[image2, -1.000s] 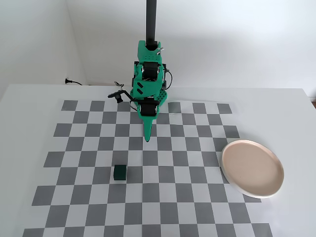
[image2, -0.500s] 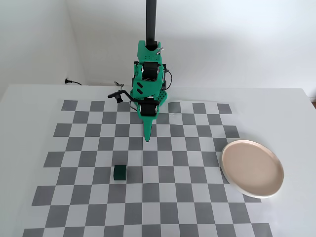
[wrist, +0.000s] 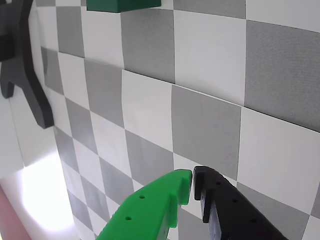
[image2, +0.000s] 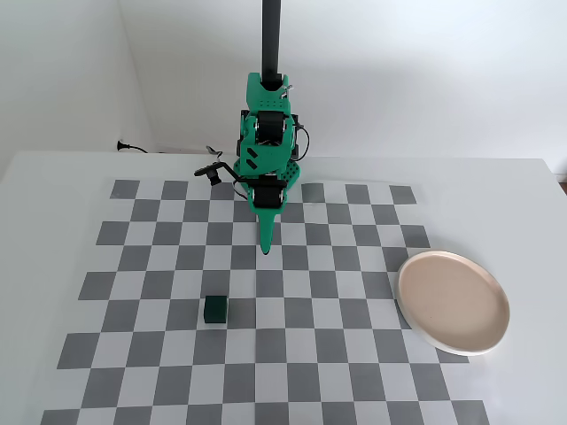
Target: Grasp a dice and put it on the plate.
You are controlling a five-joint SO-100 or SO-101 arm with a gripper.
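A: On the white tabletop [image2: 53,177], what is the biggest thing laid out?

B: A grey-and-white checkered mat [image2: 266,301], flat and spreading over most of the surface. Standing at its far edge in the fixed view is the green and black robot arm [image2: 267,150], bent forward so that it points down at the mat.

A: And the plate?

B: The round, shallow beige-pink plate [image2: 454,303] with a paler raised rim lies at the right edge of the mat in the fixed view, partly over the border. It holds nothing. A pinkish patch in the lower left corner of the wrist view may be its rim, though that corner is too washed out to be sure.

A: Where is the dice?

B: The small dark green cube dice [image2: 215,309] sits on the mat, left of the arm and nearer the camera in the fixed view, well apart from the plate. In the wrist view it is cut by the top edge [wrist: 122,5].

A: The jaws?

B: The gripper [wrist: 193,179], one bright green finger and one black, has its jaws fully shut, gripping nothing, above the checkered squares and well clear of the dice.
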